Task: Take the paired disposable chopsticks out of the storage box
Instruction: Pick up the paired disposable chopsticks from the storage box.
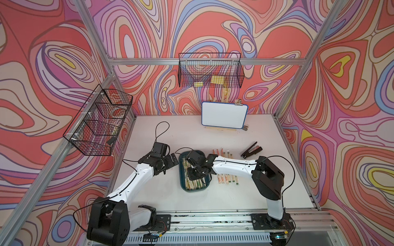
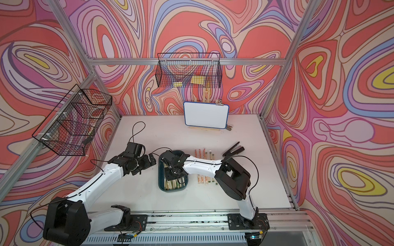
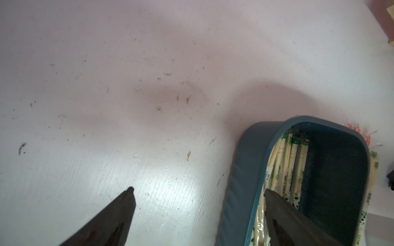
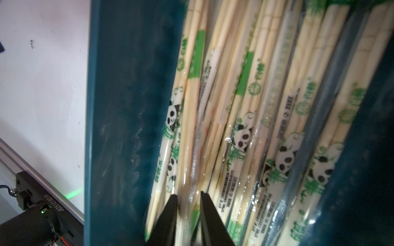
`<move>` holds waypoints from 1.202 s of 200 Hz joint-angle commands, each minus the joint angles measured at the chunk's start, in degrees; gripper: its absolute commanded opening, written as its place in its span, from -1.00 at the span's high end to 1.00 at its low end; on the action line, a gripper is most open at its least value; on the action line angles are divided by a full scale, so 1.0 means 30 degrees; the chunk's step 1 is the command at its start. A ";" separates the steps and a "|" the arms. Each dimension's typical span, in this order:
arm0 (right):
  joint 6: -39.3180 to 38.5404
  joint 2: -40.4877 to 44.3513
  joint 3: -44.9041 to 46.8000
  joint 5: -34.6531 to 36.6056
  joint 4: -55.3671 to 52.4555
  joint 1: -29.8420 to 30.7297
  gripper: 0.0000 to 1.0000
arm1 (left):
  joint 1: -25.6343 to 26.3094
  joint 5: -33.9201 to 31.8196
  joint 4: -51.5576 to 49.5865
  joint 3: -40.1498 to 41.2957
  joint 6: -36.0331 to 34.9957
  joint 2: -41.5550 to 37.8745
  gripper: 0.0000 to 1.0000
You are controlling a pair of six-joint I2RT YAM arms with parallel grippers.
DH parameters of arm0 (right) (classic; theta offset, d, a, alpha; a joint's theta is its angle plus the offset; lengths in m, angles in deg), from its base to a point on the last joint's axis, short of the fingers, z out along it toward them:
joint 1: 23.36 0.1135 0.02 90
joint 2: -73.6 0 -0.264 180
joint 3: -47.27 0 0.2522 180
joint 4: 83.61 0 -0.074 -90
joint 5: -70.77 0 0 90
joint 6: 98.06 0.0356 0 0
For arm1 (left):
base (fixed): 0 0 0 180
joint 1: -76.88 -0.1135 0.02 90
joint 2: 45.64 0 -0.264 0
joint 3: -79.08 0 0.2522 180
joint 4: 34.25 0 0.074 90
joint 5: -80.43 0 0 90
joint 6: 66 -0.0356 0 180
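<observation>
In teal tray point(image 4: 128, 106), seemingly film-sleeved chopsticks point(image 4: 255, 95).

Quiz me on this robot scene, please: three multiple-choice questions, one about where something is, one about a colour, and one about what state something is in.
1. Where is the right gripper?
A) down inside the storage box
B) raised high in the air
C) folded back at its own base

2. What colour is the storage box?
A) red
B) dark teal-blue
C) yellow

3. How do the jaws of the left gripper stand?
A) shut tight
B) pinching chopsticks
C) wide open

Answers:
1 A: the right wrist view shows its fingers among the paired disposable chopsticks, between the box walls.
2 B: the walls look teal-blue in every view.
3 C: the left wrist view shows its fingers far apart, gripping nothing.
</observation>
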 commanded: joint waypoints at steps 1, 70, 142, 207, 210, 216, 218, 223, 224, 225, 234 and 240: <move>0.0155 -0.0671 -0.0418 -0.0350 0.0365 0.0162 0.54 | 0.0059 -0.0238 -0.0079 0.0161 -0.0181 -0.0116 -0.99; 0.0247 -0.0856 -0.0422 -0.0629 0.0501 0.0145 0.56 | 0.0062 -0.0292 -0.0115 0.0074 -0.0203 -0.0116 -0.99; 0.0106 0.0100 -0.0243 0.0108 -0.0211 0.0155 0.90 | 0.0055 -0.0245 -0.0152 0.0013 -0.0207 -0.0107 -1.00; -0.0220 0.1253 -0.0037 0.1515 -0.0845 -0.0147 0.97 | 0.0055 -0.0235 -0.0114 0.0000 -0.0214 -0.0092 -0.99; -0.0220 0.1261 -0.0037 0.1515 -0.0838 -0.0168 0.98 | 0.0070 -0.0256 -0.0095 0.0010 -0.0211 -0.0068 -0.99; -0.0251 0.1281 -0.0062 0.1525 -0.0829 -0.0224 0.98 | 0.0039 -0.0262 -0.0108 0.0042 -0.0211 -0.0069 -1.00; -0.0272 0.1246 -0.0065 0.1540 -0.0807 -0.0249 0.99 | 0.0051 -0.0256 -0.0109 0.0036 -0.0211 -0.0066 -1.00; -0.0279 0.1253 -0.0070 0.1529 -0.0762 -0.0279 0.99 | 0.0056 -0.0221 -0.0091 0.0033 -0.0211 -0.0050 -0.99; -0.0279 0.1224 -0.0054 0.1537 -0.0752 -0.0288 0.98 | 0.0070 -0.0228 -0.0100 0.0024 -0.0211 -0.0043 -0.99; -0.0294 0.1224 -0.0060 0.1541 -0.0761 -0.0307 0.99 | 0.0077 -0.0246 -0.0104 0.0020 -0.0211 -0.0054 -1.00; -0.0304 0.1178 -0.0067 0.1544 -0.0661 -0.0380 1.00 | 0.0059 -0.0207 -0.0102 0.0017 -0.0203 -0.0063 -0.99; -0.0257 0.1138 -0.0092 0.1461 -0.0655 -0.0412 1.00 | 0.0077 -0.0225 -0.0098 0.0014 -0.0188 -0.0061 -0.99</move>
